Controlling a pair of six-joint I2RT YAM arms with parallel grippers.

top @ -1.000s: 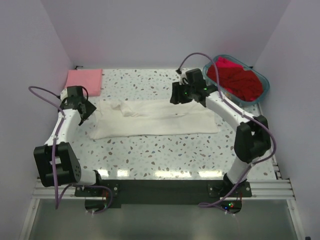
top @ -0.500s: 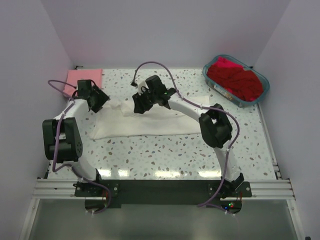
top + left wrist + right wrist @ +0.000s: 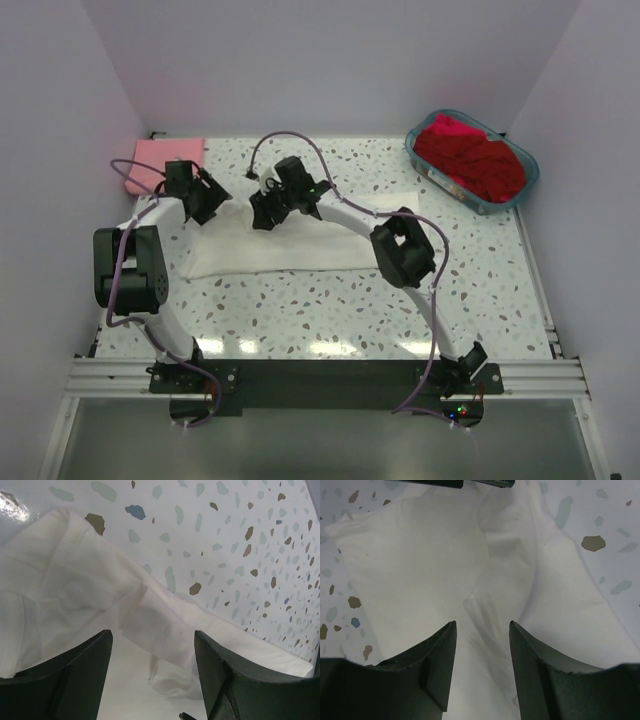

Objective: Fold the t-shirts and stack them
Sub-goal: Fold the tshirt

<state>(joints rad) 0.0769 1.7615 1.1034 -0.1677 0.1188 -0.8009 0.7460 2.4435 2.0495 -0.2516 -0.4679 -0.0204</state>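
A large white t-shirt (image 3: 300,250) lies spread across the table, bunched into folds at its left end. My left gripper (image 3: 207,204) hovers open over that left end; in the left wrist view the left gripper (image 3: 152,635) has creased white cloth (image 3: 90,590) showing below the gap. My right gripper (image 3: 263,214) stands open just to its right over the same bunched part, and in the right wrist view the right gripper (image 3: 482,624) frames a raised fold (image 3: 492,610). A folded pink t-shirt (image 3: 150,152) lies at the back left. Red t-shirts (image 3: 470,165) fill the basket.
The teal plastic basket (image 3: 531,172) stands at the back right corner. The right arm reaches in a long arc across the white shirt's upper edge. Walls close in the table at the left, back and right. Speckled tabletop (image 3: 330,310) lies in front of the shirt.
The right arm has swung from beside the basket across to the white shirt's left end. The left gripper has moved back and right onto that same end.
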